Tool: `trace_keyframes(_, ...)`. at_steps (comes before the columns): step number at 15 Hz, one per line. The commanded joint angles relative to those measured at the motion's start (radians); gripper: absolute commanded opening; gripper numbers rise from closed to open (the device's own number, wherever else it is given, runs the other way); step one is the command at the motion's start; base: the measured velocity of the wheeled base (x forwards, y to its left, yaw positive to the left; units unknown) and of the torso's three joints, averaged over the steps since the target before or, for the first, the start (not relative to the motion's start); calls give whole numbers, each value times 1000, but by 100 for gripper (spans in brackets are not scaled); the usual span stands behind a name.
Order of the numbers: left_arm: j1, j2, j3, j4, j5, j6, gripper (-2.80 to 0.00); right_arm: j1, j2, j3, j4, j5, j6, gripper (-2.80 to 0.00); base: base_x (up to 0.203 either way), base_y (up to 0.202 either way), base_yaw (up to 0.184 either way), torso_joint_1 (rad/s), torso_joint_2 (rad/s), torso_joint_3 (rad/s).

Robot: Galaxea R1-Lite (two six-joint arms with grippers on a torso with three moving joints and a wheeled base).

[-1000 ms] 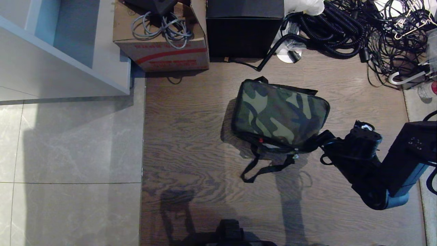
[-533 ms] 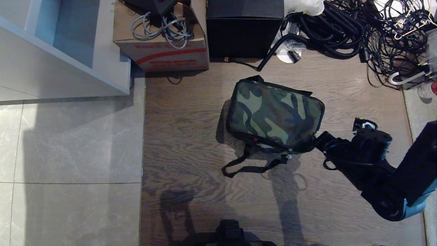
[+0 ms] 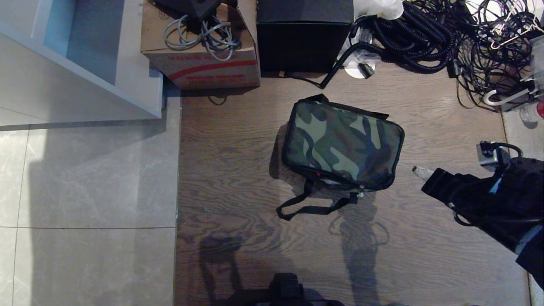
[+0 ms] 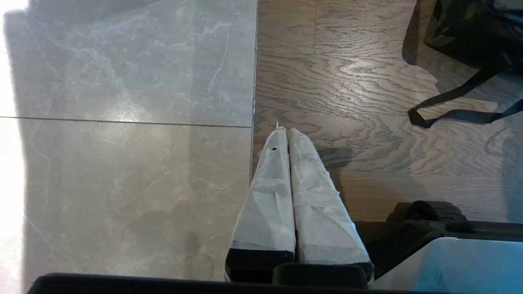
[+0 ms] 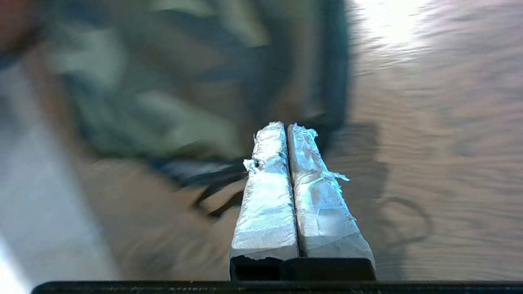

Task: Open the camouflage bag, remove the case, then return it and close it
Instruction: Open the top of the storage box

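Note:
The camouflage bag [image 3: 342, 144] lies shut on the wooden floor, green camouflage top up, its black strap [image 3: 312, 208] trailing toward me. The case is hidden. My right gripper [image 3: 418, 171] hangs a short way to the right of the bag's near right corner, apart from it, with its taped fingers pressed together and nothing between them. In the right wrist view the right gripper [image 5: 285, 125] points at the blurred camouflage bag [image 5: 163, 94]. My left gripper [image 4: 287, 131] is shut and parked low over the seam between tile and wood, far left of the bag [image 4: 470, 28].
A brown cardboard box [image 3: 199, 46] with grey cables and a plain black cube box [image 3: 304, 36] stand behind the bag. A tangle of black cables [image 3: 446, 42] fills the back right. A white shelf unit [image 3: 76, 63] stands at the back left, on grey tiles [image 3: 85, 191].
My right gripper has pulled back to the right, away from the bag's near right corner. The bag shifted slightly left between the first two frames and then stayed still, its strap resettling.

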State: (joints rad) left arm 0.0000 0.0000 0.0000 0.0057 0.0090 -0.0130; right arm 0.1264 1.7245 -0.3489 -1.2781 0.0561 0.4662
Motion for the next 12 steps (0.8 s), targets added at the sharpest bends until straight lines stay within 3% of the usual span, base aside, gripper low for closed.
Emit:
trace_keyframes(1, 0, 0, 0, 0, 0, -1, -280, -1, -112, 14, 24, 51, 3, -280, 0, 0, 0, 0, 0, 0)
trace_keyframes(12, 0, 0, 0, -1, 0, 1, -280, 1, -182, 48, 83, 90, 31, -280, 0, 0, 0, 0, 0, 0)
